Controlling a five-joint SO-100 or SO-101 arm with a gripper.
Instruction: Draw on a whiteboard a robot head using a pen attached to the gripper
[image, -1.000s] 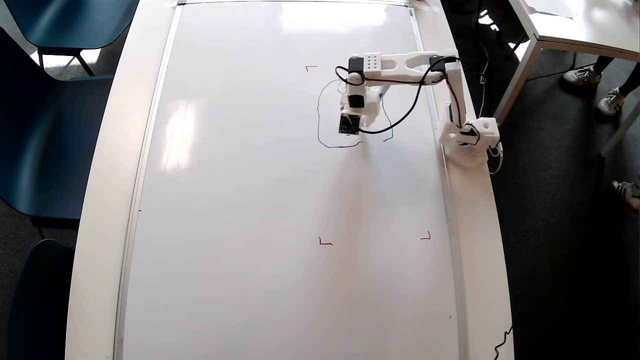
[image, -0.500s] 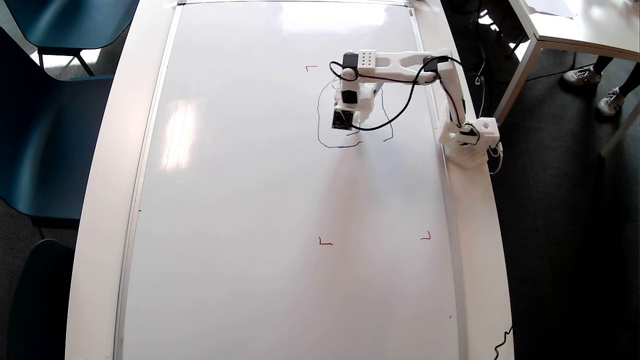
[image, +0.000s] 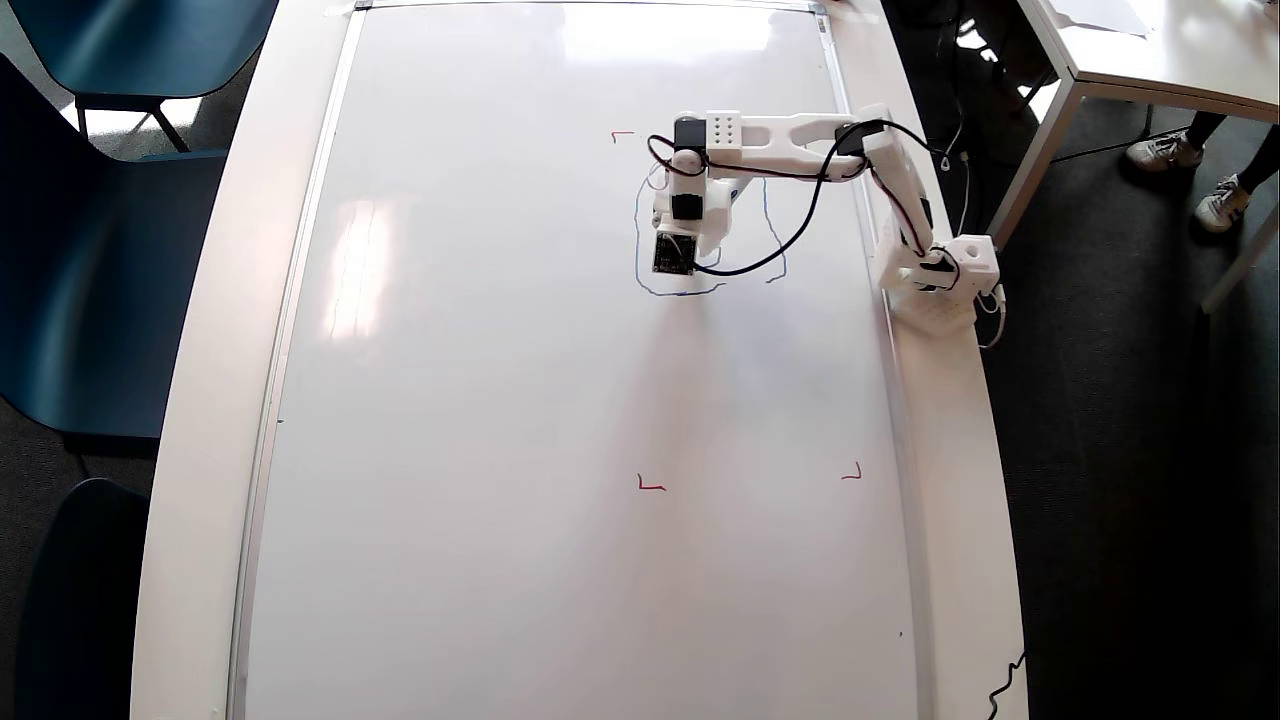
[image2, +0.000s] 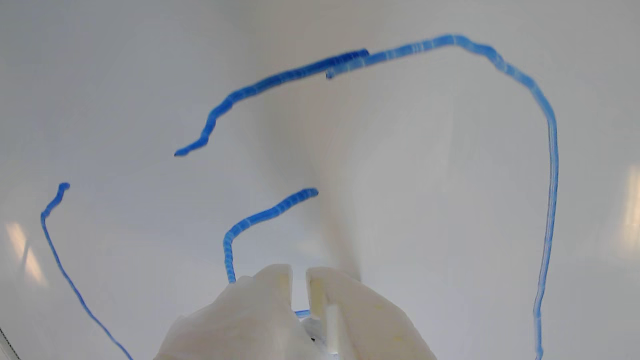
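Robot head (image2: 550, 150) outline lies incomplete on the whiteboard (image: 500, 400), ahead of and around the claw (image2: 299, 274). Claw clenched on the pen (image2: 302, 314). Risk: uneven tip pressure may leave further gaps or wobbling strokes.

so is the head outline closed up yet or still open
Still open. In the wrist view the blue outline has a gap between two loose stroke ends at left, above the gripper. The whiteboard shows no finished loop.

White arm (image: 800, 135) reaches left then bends down, gripper (image2: 299, 274) pointing downward, fingers nearly together.
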